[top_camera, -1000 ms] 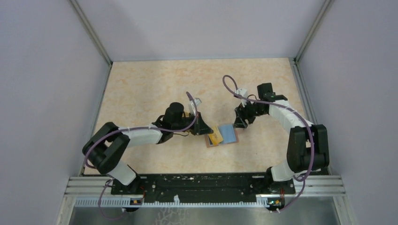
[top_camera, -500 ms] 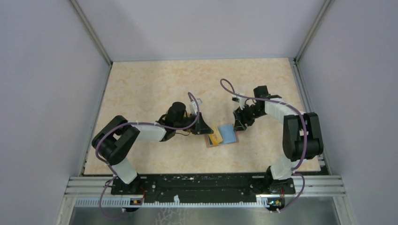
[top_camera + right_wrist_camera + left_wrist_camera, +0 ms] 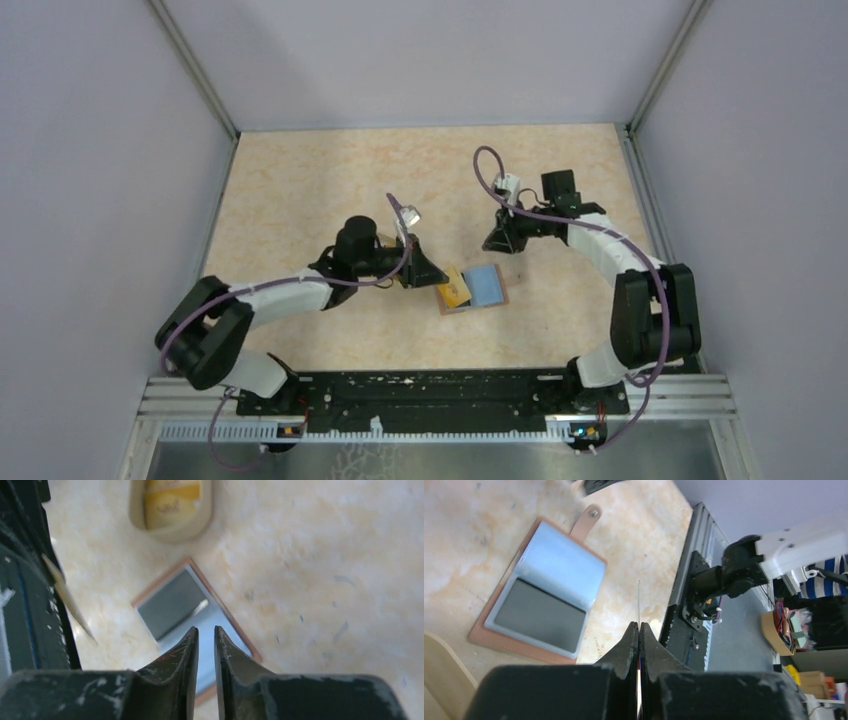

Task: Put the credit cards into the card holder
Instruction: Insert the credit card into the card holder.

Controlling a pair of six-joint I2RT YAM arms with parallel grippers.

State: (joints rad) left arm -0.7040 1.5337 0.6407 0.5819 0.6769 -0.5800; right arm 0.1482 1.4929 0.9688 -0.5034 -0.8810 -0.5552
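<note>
Currently, the left tool (image 3: 639, 626) is clamped on one card (image 3: 639, 597). It grips the card by its lower edge, and the left wrist view shows it edge-on as a thin line. From the right wrist the same card shows pale and tilted. The right tool (image 3: 205, 630) carries nothing, and its jaws are drawn narrow with a slim gap between them. It is poised over the card holder (image 3: 487, 287) and, as far as I can tell, apart from it.

Risks noted. The card holder lies open and loose on the table (image 3: 300, 190) with nothing pinning it. I judge that a card pushed at a pocket could slide it along rather than enter. The grip is on a thin edge only, so the card may twist or slip on contact. The cup (image 3: 172, 534) stands just beside the card holder on the left tool's side, and a low approach could knock it.

Containers. The cup holds orange-yellow cards (image 3: 172, 502); I cannot count them. The card holder shows light blue lining and a dark grey panel, and I see no card in it.
</note>
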